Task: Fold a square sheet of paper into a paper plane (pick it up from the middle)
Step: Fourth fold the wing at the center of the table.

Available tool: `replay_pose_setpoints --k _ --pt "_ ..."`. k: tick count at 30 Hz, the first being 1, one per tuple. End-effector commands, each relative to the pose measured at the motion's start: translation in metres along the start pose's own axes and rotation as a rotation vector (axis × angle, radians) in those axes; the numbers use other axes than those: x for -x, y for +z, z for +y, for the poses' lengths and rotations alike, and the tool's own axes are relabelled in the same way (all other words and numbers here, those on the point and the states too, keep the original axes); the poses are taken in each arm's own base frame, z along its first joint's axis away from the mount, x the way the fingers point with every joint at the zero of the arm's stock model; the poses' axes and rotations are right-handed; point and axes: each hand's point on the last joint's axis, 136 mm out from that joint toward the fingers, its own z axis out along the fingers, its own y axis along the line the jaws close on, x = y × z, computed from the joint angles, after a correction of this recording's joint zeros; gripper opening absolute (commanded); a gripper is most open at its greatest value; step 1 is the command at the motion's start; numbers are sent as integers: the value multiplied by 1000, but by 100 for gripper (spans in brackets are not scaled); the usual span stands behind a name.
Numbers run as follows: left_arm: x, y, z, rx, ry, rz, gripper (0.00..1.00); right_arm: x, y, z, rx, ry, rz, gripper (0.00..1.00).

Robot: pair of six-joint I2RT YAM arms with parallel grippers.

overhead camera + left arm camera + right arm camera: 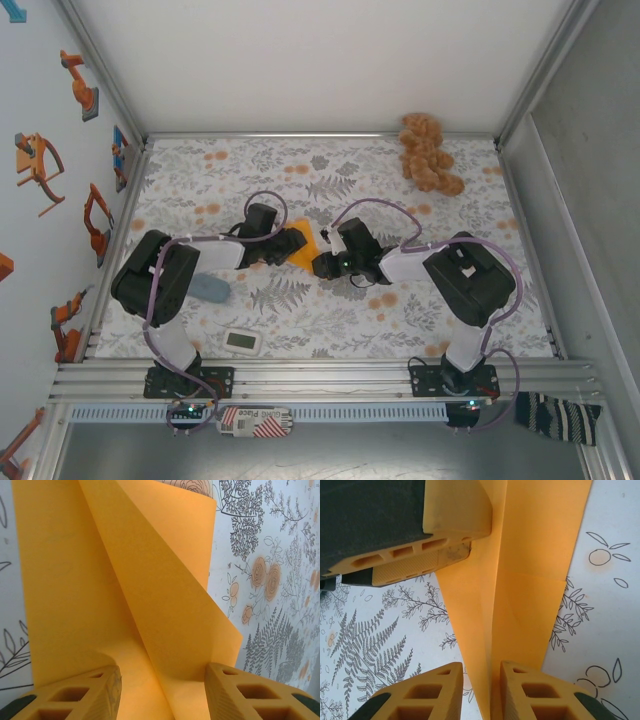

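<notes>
Over the middle of the cloth-covered bench (470, 200), the left tool (291, 243) and the right tool (326, 265) face each other with a bright orange sheet of paper (304, 250) between them; how their jaws stand is too small to tell. A lumpy tan plush toy (430, 153) lies well apart in the far right corner. A small white device (243, 342) and a grey-blue object (211, 289) lie near the left arm.

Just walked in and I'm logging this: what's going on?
A robot is partway through folding an orange sheet of paper on the table. The left pincer stands open, creased paper rising between its fingers. The right pincer straddles the sheet's narrow end, jaws slightly parted. It is no finished plane yet.
</notes>
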Motion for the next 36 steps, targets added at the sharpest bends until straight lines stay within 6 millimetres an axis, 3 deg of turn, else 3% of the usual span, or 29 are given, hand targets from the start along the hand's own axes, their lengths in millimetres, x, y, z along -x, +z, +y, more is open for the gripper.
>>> replay_pose_setpoints --k 1,18,36 --pt "-38 11 83 282 -76 114 50 -2 -2 -5 -20 -3 4 23" --pt "-50 14 101 365 -103 183 50 -1 -1 -13 -64 -44 2 16" --pt "-62 9 124 492 -154 243 53 12 -9 -12 -101 -125 -19 19"
